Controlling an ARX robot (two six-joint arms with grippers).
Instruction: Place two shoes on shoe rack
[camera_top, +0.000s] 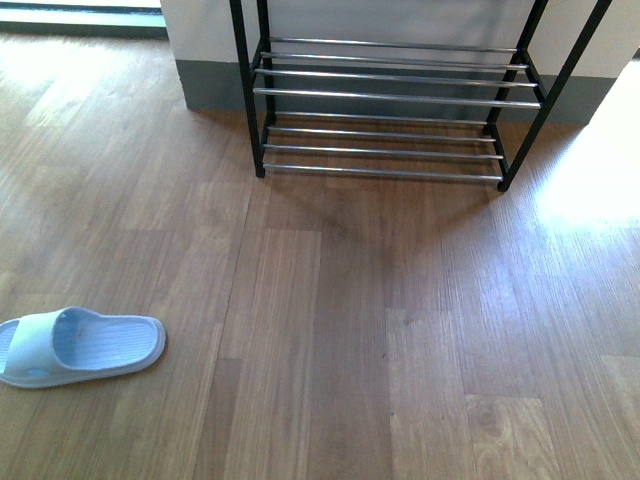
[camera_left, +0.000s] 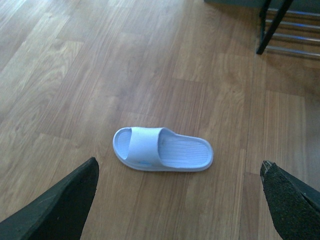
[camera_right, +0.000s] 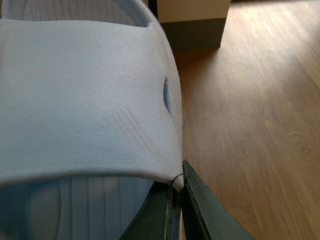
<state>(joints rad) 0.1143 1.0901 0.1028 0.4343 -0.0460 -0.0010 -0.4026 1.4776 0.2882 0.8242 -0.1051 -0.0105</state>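
R claw (camera_right: 176, 200) pinches one slide's (camera_right: 85, 100) edge; other slide (camera_top: 75, 345) lies on floor, near-left. L claw (camera_left: 180, 200) spread above it. Rack (camera_top: 385, 100) far-centre: carry level, set across rods.

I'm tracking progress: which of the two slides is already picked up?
The slide pinched in the right gripper; the other slide lies on the floor, untouched.
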